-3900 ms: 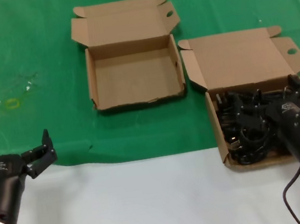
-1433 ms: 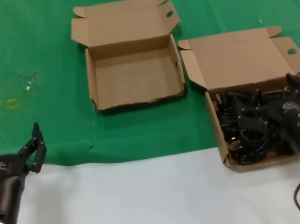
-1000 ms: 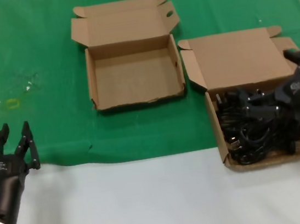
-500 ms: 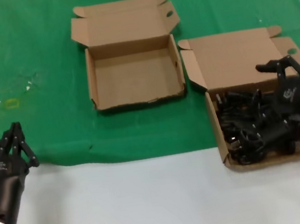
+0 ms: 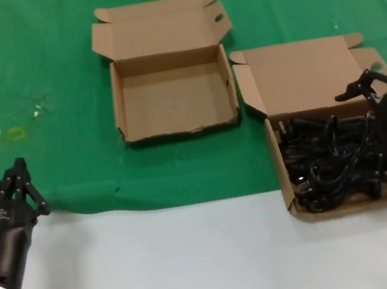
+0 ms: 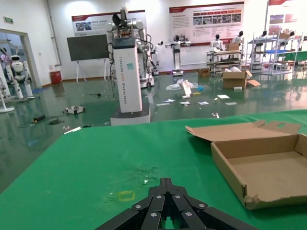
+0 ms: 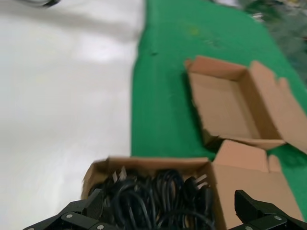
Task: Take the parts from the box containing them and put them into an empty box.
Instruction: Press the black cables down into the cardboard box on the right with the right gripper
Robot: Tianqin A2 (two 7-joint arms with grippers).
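Note:
The parts [image 5: 328, 162] are black looped cords with plugs, piled in the cardboard box [image 5: 280, 169] at the right. My right gripper [image 5: 368, 138] hovers over that box's right half, open wide, one finger toward the lid, the other near the front wall. In the right wrist view the cords [image 7: 153, 196] lie between its spread fingers [image 7: 91, 207], and the gripper [image 7: 169, 211] holds nothing. The empty box [image 5: 173, 97] stands open to the left of it, also seen in the wrist views [image 7: 225, 103] [image 6: 268, 167]. My left gripper [image 5: 18, 186] [image 6: 166, 182] is shut and empty at the cloth's front left.
Both boxes rest on a green cloth [image 5: 40, 65]; white table [image 5: 159, 263] runs along the front. The full box's lid [image 5: 306, 76] lies flat behind it, near the empty box's right wall. A faint yellow mark [image 5: 15, 132] sits on the cloth at far left.
My right gripper has turned and moved over the right half of the parts box, fingers spread across the cords. The left gripper's fingers have closed together.

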